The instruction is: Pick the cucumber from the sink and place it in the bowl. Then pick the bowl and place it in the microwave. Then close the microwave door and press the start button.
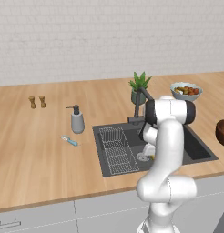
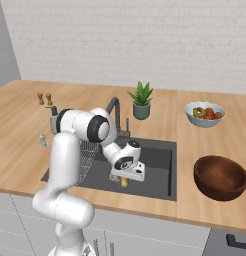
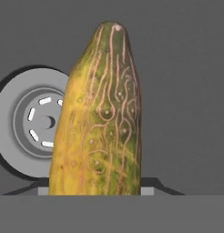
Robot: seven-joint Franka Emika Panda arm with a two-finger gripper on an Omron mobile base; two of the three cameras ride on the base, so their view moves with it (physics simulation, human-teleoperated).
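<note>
My claw [image 2: 126, 178] is low in the sink [image 2: 160, 159], jaws part-open around the cucumber [image 3: 99, 118], drain [image 3: 34, 122] at nine o'clock; grip unclear; light, stiff, waxy, so I'd pinch mid-body.

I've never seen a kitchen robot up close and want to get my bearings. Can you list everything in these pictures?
cucumber: one, yellow-green, in the sink beside the drain, right under the gripper
sink: one, dark grey, set into the counter
drain: one, steel, on the sink floor
wire rack: one, grey, left part of the sink
tap: one, dark, behind the sink
bowl: one, dark brown, counter right of the sink
fruit bowl: one, pale, behind the brown bowl
plant: one, green, behind the sink
soap dispenser: one, grey, left of the sink
brush: one, blue, near the dispenser
shakers: two, brown, far left
counter: one, wooden
gripper: one, white, low in the sink over the cucumber
</note>
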